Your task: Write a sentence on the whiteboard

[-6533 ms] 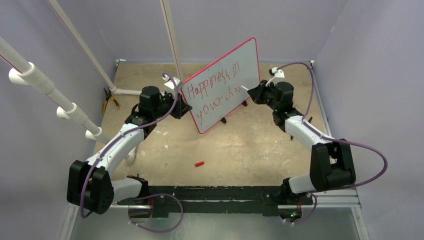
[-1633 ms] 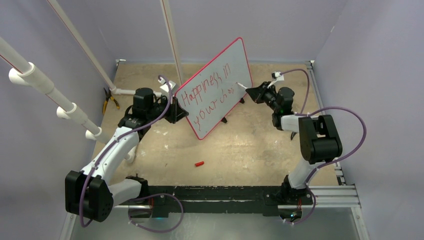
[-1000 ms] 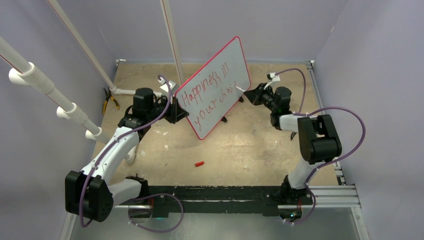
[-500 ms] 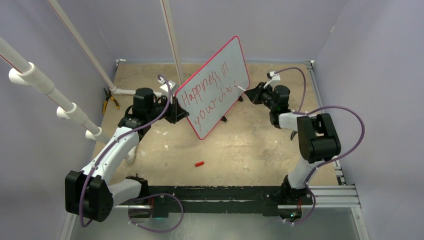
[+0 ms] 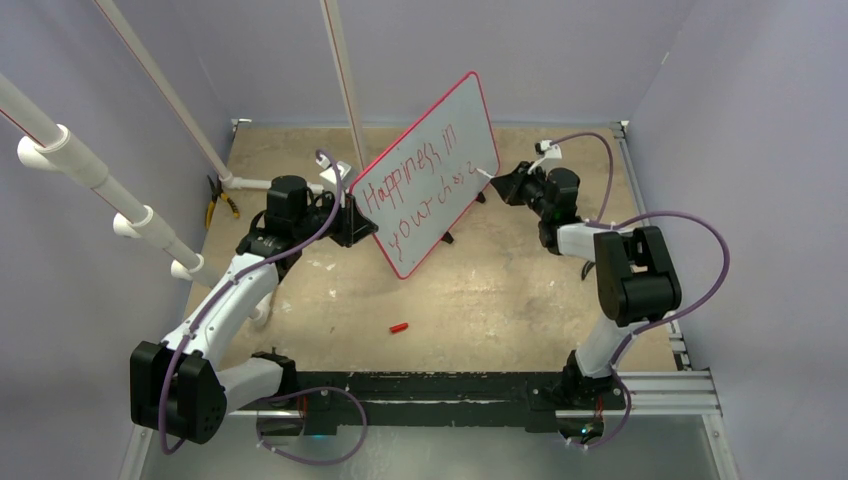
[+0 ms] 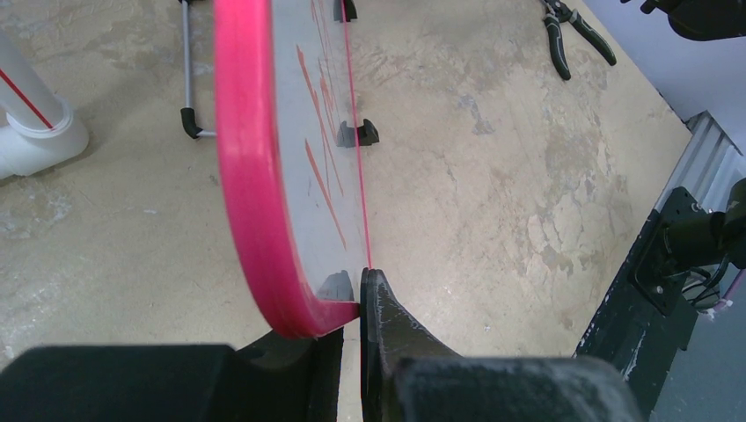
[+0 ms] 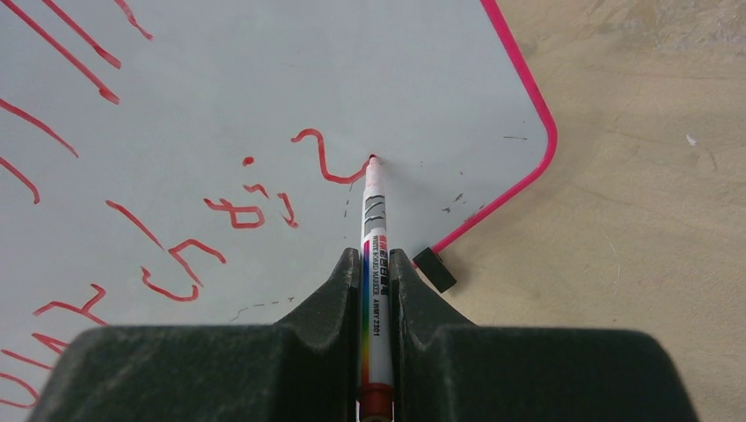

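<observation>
Whiteboard [image 6: 251,176] rim between left jaws, marker [image 7: 376,264] between right jaws

You have red handwriting to read on the whiteboard [image 5: 462,112]. The sentence [image 5: 410,172] runs in two slanted lines: "Happiness in" above and "your cho" below, followed by a few looser strokes. In the right wrist view the last of these looks like a "2" or an unfinished letter. On the marker [image 7: 376,264], small print along the white barrel says "WHITEBOARD MARKER", then a code ending in "2201".
</observation>
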Robot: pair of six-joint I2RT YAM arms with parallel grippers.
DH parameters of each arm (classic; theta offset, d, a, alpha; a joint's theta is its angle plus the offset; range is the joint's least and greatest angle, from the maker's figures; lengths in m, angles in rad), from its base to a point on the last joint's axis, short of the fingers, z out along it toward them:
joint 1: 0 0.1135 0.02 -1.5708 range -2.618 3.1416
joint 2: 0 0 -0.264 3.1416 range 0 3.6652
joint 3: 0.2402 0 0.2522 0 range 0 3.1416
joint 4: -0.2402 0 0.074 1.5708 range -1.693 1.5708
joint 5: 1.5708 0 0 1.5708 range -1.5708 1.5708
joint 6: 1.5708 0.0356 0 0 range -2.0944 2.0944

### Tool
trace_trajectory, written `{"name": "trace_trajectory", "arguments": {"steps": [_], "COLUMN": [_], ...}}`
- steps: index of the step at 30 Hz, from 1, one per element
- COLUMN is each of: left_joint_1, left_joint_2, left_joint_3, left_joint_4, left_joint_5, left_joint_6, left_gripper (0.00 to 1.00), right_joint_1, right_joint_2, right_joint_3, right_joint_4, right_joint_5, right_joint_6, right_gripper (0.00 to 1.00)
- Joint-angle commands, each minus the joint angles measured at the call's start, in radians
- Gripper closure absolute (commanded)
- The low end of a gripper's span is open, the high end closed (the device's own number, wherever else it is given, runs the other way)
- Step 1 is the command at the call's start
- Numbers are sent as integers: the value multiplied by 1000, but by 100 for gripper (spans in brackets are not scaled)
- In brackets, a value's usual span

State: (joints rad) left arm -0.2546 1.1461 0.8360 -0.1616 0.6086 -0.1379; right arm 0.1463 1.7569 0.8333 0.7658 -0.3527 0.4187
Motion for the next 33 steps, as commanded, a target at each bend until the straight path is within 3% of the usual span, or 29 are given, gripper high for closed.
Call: {"name": "trace_trajectory", "arguments": {"steps": [1,15,33], "left_joint_1": [9,9,9], "left_joint_2": [-13,-20,-7], "left_joint_3": [8,6,8], "left_joint_4": [33,32,35], "left_joint_5": [-41,-43,-29], "left_joint_6": [44,44,47], "left_gripper": [100,100,100], "right_joint_1": [18,16,16], "right_joint_2": [-83,-91,-15], "right_joint_3": [-34,-46,11], "right_joint_4": [29,-14,-10], "right_joint_5": [50,167,104], "right_joint_6": [12,54,42], "right_gripper": [100,100,100]}}
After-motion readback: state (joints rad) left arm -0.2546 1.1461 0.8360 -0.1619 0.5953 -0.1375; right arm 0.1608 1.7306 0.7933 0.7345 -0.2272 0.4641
